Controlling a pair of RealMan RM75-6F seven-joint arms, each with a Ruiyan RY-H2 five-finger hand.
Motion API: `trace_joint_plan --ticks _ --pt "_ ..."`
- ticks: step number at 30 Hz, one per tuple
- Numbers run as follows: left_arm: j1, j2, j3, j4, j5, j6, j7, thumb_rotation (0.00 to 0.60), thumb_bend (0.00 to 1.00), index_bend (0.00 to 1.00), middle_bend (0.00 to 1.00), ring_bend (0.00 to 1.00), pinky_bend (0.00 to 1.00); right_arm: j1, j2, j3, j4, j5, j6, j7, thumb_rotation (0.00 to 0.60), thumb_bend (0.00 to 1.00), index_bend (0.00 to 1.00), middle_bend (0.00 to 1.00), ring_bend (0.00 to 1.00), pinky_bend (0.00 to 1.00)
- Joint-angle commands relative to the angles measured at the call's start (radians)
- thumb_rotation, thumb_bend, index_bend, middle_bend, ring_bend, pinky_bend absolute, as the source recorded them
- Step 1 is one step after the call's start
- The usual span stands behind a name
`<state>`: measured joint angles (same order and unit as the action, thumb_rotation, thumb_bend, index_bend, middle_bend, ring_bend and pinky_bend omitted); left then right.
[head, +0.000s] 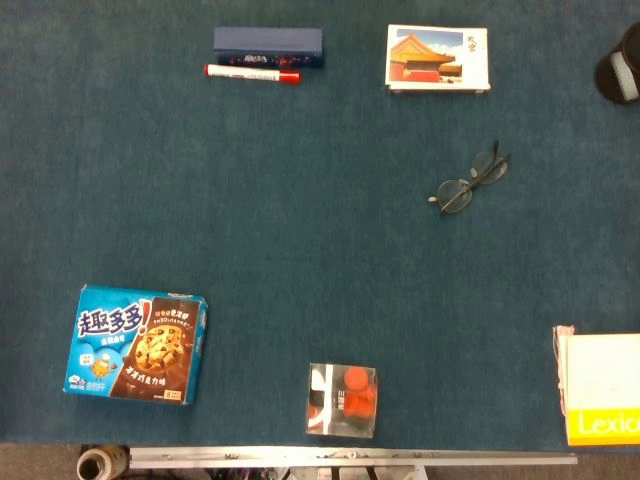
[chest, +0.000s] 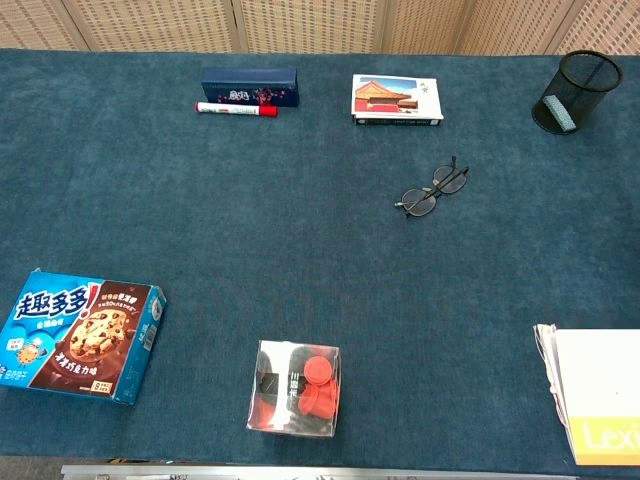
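Here neither hand shows in the head view or the chest view, so whether either is released, clenched or grasping anything cannot be told, and the spectacles cannot be placed relative to a hand. The spectacles (head: 470, 181) (chest: 432, 190) lie alone on the blue felt desk (head: 300, 230) (chest: 250, 230), right of its middle, with bare felt all round them and nothing touching them. They are thin, dark-framed glasses with round lenses, lying aslant: one lens sits nearer the desk's front and left, the other further back and right, and the temples point away toward the back right. Behind them, near the far edge, lies a postcard pack (head: 438, 58) (chest: 396, 98) showing a red palace building. Well off toward the far right corner stands a black mesh pen pot (chest: 575, 91), cut by the frame edge in the head view. Along the far edge to the left, a dark blue box (head: 268, 45) (chest: 250, 84) lies with a red-capped marker (head: 252, 73) (chest: 236, 108) just in front of it. Near the front edge are a blue cookie box (head: 137, 344) (chest: 80, 335), a clear box of red pieces (head: 343, 399) (chest: 297, 387), and a white and yellow book (head: 604, 388) (chest: 598, 393) at the right.
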<state>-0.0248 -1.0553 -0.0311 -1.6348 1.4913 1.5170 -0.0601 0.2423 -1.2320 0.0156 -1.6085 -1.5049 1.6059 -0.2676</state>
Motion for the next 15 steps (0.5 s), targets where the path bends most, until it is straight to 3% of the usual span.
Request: trace_joint_plan --ticks 1,15 --pt "-0.001 -0.001 -0.001 0.001 -0.003 -0.002 0.001 0.6 0.05 0.53 0.47 0.34 0.49 -0.028 0.003 0.003 0.013 0.024 0.008 0.025 0.6 0.29 0.35 0.2 0.03 0.17" --pt "-0.014 -0.015 -0.007 0.01 -0.042 -0.042 0.019 0.6 0.05 0.53 0.47 0.34 0.49 -0.091 -0.004 0.029 0.121 0.078 -0.033 0.201 0.6 0.29 0.35 0.2 0.03 0.17"
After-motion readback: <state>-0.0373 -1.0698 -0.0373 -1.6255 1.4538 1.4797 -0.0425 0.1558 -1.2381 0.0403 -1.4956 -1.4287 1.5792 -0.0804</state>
